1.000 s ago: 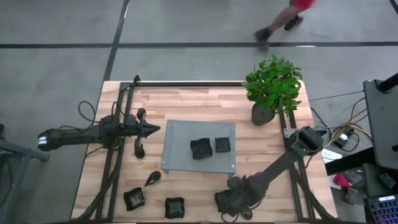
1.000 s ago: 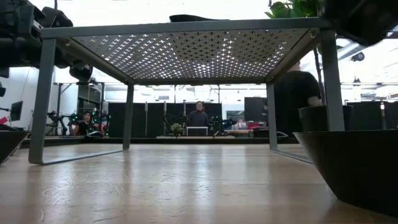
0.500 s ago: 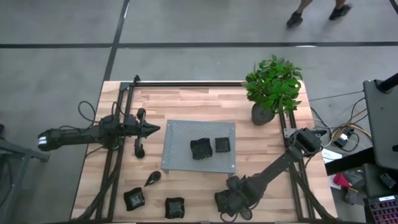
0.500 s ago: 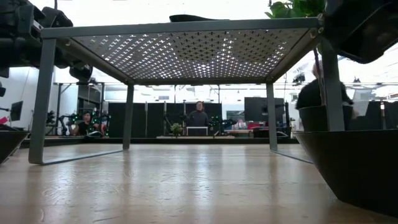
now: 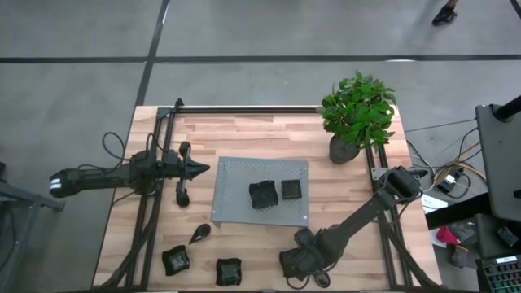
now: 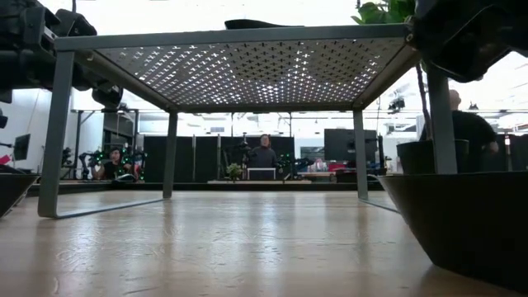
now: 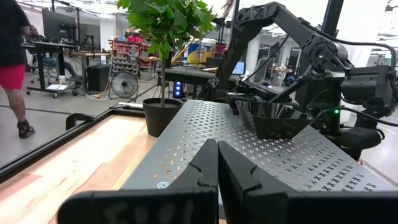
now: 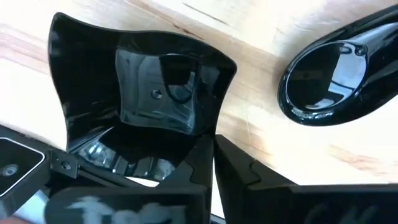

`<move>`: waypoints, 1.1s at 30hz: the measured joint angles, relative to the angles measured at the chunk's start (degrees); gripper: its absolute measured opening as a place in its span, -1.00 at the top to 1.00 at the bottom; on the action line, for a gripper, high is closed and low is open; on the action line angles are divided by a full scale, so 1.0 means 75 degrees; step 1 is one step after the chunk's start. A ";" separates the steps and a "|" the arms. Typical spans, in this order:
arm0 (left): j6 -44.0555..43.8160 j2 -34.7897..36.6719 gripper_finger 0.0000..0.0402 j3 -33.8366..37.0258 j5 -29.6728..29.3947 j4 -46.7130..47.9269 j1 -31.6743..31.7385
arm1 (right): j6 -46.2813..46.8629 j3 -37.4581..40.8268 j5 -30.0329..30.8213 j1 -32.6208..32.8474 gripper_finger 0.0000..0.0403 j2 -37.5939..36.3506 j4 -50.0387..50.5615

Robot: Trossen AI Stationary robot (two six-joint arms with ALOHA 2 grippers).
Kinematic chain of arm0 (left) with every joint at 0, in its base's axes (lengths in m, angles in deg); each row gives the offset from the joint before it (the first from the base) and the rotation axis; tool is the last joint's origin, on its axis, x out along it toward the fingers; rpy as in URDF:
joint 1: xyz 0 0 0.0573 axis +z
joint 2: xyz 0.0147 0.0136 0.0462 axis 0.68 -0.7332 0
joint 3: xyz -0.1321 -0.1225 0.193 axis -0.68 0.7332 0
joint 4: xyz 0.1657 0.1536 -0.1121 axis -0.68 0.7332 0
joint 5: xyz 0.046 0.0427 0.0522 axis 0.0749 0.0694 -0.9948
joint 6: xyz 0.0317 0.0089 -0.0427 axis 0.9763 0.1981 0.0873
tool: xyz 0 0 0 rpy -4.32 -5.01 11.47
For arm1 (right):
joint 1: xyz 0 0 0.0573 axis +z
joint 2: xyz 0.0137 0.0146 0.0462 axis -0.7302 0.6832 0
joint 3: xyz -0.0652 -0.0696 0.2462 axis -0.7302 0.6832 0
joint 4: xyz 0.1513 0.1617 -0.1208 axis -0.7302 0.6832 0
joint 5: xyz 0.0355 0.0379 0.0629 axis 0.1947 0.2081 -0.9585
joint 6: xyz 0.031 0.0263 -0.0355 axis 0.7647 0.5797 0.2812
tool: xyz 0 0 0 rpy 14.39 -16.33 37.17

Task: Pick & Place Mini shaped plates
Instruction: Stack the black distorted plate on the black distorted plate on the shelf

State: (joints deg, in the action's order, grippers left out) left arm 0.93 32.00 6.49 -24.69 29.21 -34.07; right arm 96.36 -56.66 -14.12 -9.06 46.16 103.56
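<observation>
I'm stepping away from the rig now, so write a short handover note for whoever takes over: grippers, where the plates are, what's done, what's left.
Left gripper: shut, empty, waiting left of the grey tray.
Right gripper: shut on the wavy-edged plate at the table's front edge, beside a teardrop plate.
Done: two plates on the tray.
Left: three plates front-left, plus those two.

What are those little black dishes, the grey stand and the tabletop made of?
The little black dishes look like glazed ceramic or glossy plastic; they show sharp mirror-like reflections. The grey stand seems to be painted sheet metal: thin, matte and punched with small holes. The tabletop looks like light wood, with visible plank strips and grain.
</observation>
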 joint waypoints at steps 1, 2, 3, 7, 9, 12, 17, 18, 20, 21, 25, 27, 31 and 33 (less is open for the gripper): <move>0.0000 0.0000 1.00 0.0000 -0.0003 -0.0003 -0.0003 | 0.0000 0.0000 0.0000 -0.0006 0.96 -0.0021 -0.0002; 0.0000 0.0000 1.00 0.0000 0.0000 0.0000 0.0000 | 0.0000 0.0000 0.0000 -0.0013 0.96 -0.0068 0.0001; 0.0000 0.0000 1.00 0.0000 0.0000 0.0000 -0.0003 | -0.0001 0.0000 0.0003 -0.0017 0.96 -0.0127 0.0019; 0.0001 0.0000 1.00 0.0000 -0.0003 -0.0001 -0.0001 | -0.0049 -0.0003 0.0163 -0.0015 0.96 -0.0413 0.0019; 0.0000 0.0000 1.00 0.0000 -0.0001 -0.0002 -0.0002 | -0.0117 -0.0003 0.0385 -0.0015 0.96 -0.0602 0.0019; 0.0000 0.0003 1.00 0.0000 0.0000 -0.0003 0.0000 | -0.0248 -0.0008 0.0632 -0.0020 0.96 -0.0918 0.0051; 0.0002 0.0000 1.00 0.0000 -0.0002 -0.0002 -0.0001 | -0.0310 -0.0015 0.0811 -0.0031 0.96 -0.1193 -0.0056; 0.0002 0.0000 1.00 0.0000 0.0000 0.0000 -0.0001 | -0.0422 -0.0015 0.0786 -0.0035 0.96 -0.1244 -0.0131; 0.0003 0.0000 1.00 0.0000 -0.0003 -0.0003 0.0000 | -0.0513 -0.0015 0.0775 -0.0035 0.96 -0.1362 -0.0181; 0.0000 0.0000 1.00 0.0000 -0.0001 0.0000 -0.0003 | -0.0574 -0.0015 0.0770 -0.0035 0.96 -0.1442 -0.0246; 0.0000 0.0000 1.00 0.0000 -0.0003 0.0001 -0.0001 | -0.0852 -0.0015 0.0821 -0.0042 0.96 -0.1714 -0.0458; 0.0002 0.0000 1.00 0.0000 -0.0002 -0.0001 -0.0001 | -0.0964 -0.0015 0.0938 -0.0067 0.96 -0.1900 -0.0452; 0.0000 -0.0003 1.00 0.0000 0.0000 0.0005 -0.0003 | -0.1140 -0.0017 0.1318 -0.0204 0.96 -0.2254 -0.0454; 0.0002 -0.0003 1.00 0.0000 -0.0003 0.0003 0.0000 | -0.1299 -0.0017 0.1515 -0.0318 0.96 -0.2413 -0.0453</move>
State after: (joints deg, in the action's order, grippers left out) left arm 0.95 31.98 6.49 -24.72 29.23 -34.07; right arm 86.62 -56.79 -2.76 -11.44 28.07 100.16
